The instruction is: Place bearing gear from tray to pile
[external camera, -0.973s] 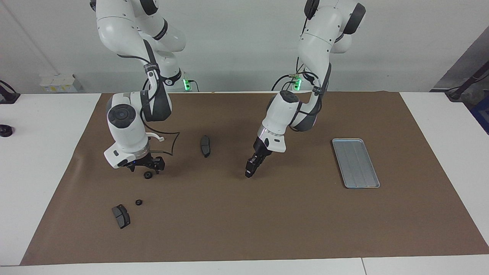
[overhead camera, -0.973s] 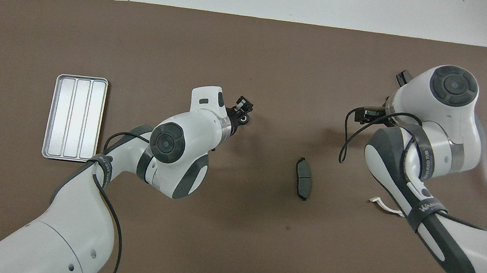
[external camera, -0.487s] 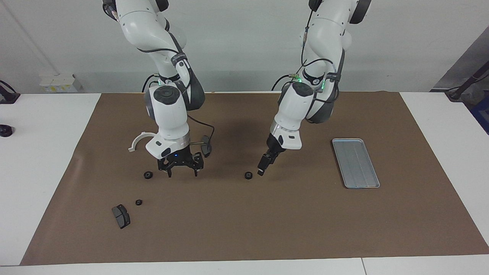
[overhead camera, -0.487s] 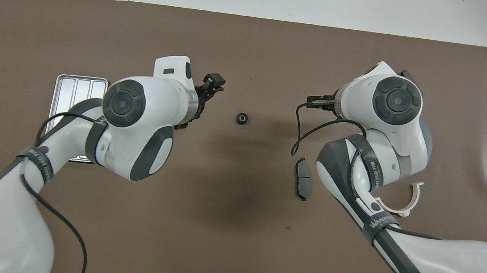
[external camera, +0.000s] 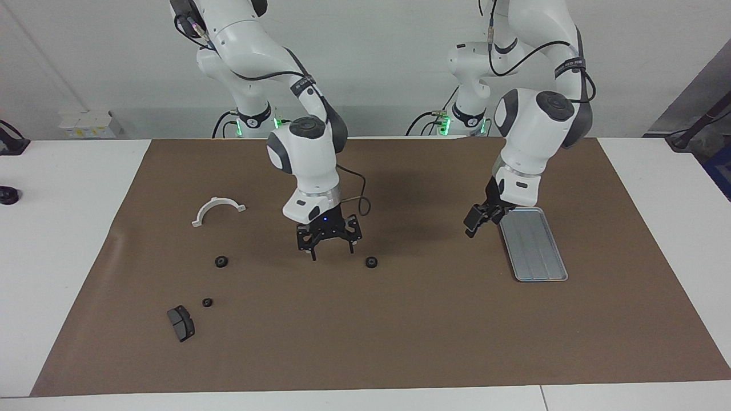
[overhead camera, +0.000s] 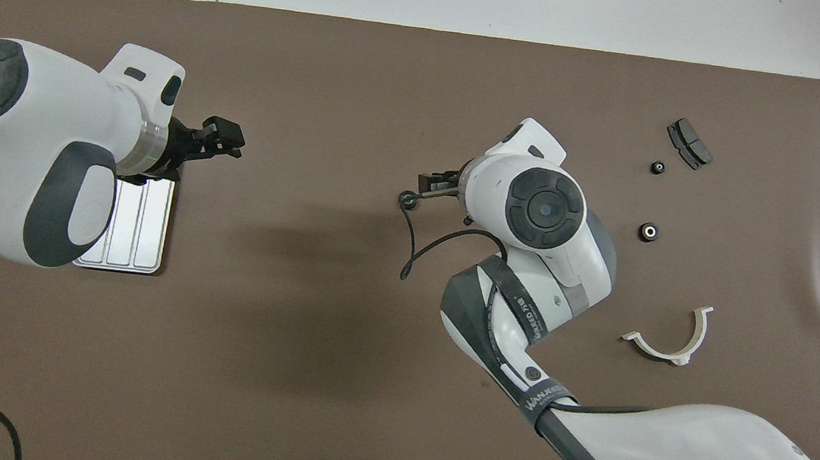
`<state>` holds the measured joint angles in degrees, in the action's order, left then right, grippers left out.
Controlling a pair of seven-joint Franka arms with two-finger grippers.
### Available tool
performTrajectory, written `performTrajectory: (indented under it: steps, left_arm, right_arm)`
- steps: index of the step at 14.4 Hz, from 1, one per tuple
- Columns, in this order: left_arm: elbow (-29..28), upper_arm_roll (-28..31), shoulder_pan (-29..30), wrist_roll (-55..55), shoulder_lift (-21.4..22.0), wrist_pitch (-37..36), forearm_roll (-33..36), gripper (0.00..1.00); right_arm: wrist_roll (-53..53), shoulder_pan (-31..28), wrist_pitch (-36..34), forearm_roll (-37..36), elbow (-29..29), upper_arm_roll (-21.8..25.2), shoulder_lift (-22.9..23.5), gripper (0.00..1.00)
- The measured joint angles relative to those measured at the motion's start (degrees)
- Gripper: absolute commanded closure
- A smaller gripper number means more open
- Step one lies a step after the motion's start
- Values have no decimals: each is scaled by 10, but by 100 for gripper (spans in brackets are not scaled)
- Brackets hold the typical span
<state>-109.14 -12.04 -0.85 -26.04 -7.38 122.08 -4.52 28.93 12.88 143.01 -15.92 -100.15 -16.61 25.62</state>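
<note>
A brown mat (external camera: pixel 365 342) covers the white table (external camera: pixel 63 228). On the mat toward the right arm's end lie a white half-ring (external camera: pixel 217 209) and, farther from the robots, a dark grey brake pad (external camera: pixel 181 323). A small black object (external camera: pixel 8 196) sits on the bare table.

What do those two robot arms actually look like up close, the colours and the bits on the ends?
Both arms are glossy white, rounded segments with dark grey joint caps and grey bands at the elbows. Thin black cables run along them, strapped on with lettered black bands. Green lights glow at their bases. The right gripper is a black two-finger claw with a thin black cable looping beside it; the left gripper is a black two-finger claw too.
</note>
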Motion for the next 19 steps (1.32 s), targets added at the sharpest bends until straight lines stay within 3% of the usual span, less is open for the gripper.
performTrajectory:
  steps: [3,7,13,19]
  left_arm:
    - [19,1,16,164,6,-88,57,0]
    - [60,2,41,228,28,-166,71,0]
    - [71,4,65,233,100,-241,44,0]
    - [122,33,59,268,105,-300,39,0]
  right_arm:
    - [20,27,0,-11,61,3,68,5]
    - [65,49,6,-57,107,5,126,8]
    - [85,59,2,-63,110,6,130,22]
    - [110,58,-16,-64,101,7,130,40]
